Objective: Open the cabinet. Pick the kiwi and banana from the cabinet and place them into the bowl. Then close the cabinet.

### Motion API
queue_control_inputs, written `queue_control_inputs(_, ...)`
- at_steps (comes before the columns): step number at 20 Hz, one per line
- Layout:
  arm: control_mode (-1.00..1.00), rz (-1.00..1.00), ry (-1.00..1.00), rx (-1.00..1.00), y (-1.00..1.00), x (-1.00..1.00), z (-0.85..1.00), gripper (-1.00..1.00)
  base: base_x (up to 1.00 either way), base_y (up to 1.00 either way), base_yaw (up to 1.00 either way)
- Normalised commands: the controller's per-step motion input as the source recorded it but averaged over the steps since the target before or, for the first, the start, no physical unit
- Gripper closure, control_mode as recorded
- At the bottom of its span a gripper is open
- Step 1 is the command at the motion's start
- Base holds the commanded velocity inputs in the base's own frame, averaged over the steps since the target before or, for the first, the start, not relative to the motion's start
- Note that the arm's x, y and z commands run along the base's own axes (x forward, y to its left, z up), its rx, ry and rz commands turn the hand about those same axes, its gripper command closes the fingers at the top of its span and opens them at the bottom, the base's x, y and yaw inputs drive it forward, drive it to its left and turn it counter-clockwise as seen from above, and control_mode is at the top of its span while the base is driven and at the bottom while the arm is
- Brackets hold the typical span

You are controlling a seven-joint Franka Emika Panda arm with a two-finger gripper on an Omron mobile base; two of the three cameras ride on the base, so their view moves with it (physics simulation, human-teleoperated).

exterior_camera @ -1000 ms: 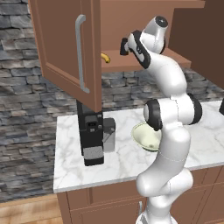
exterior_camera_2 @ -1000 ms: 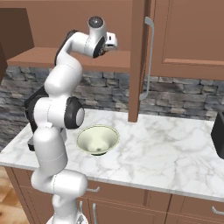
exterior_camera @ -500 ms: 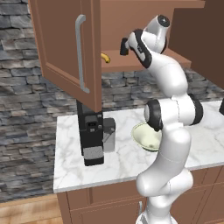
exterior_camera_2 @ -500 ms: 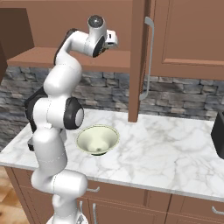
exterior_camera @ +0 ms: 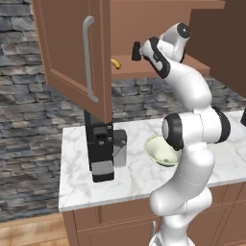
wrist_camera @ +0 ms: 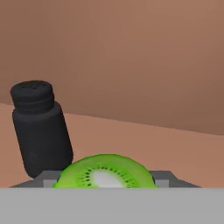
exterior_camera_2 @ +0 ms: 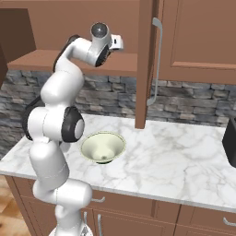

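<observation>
The cabinet stands with its left door [exterior_camera: 72,53] swung open and its right door [exterior_camera_2: 198,37] open too. My gripper [exterior_camera: 136,50] reaches onto the cabinet shelf. In the hand view the kiwi [wrist_camera: 105,173], its green cut face towards the camera, fills the gap between the fingertips [wrist_camera: 47,178], and the gripper [wrist_camera: 105,180] is shut on it. The banana [exterior_camera: 115,63] lies on the shelf edge just left of the hand. The pale bowl [exterior_camera: 161,150] sits empty on the marble counter below, also seen in the right base view [exterior_camera_2: 103,146].
A small black bottle [wrist_camera: 40,127] stands on the shelf close beside the kiwi. A black coffee machine [exterior_camera: 100,144] stands on the counter under the open left door. The open right door's edge [exterior_camera_2: 146,60] hangs just right of the hand.
</observation>
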Motion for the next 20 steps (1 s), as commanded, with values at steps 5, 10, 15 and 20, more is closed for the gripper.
queue_control_inputs(5, -1.0, 0.0, 0.0, 0.0, 0.0, -0.35, 0.05, 1.0, 0.0, 0.0, 0.0)
queue_control_inputs(10, -1.0, 0.0, 0.03, 0.0, 0.0, -0.51, 0.19, 1.0, 0.0, 0.0, 0.0)
queue_control_inputs(15, -1.0, 0.0, 0.06, 0.0, 0.0, -0.74, 0.17, 1.0, 0.0, 0.0, 0.0)
queue_control_inputs(20, -1.0, 0.0, 0.1, 0.0, 0.0, -0.9, 0.0, 1.0, 0.0, 0.0, 0.0)
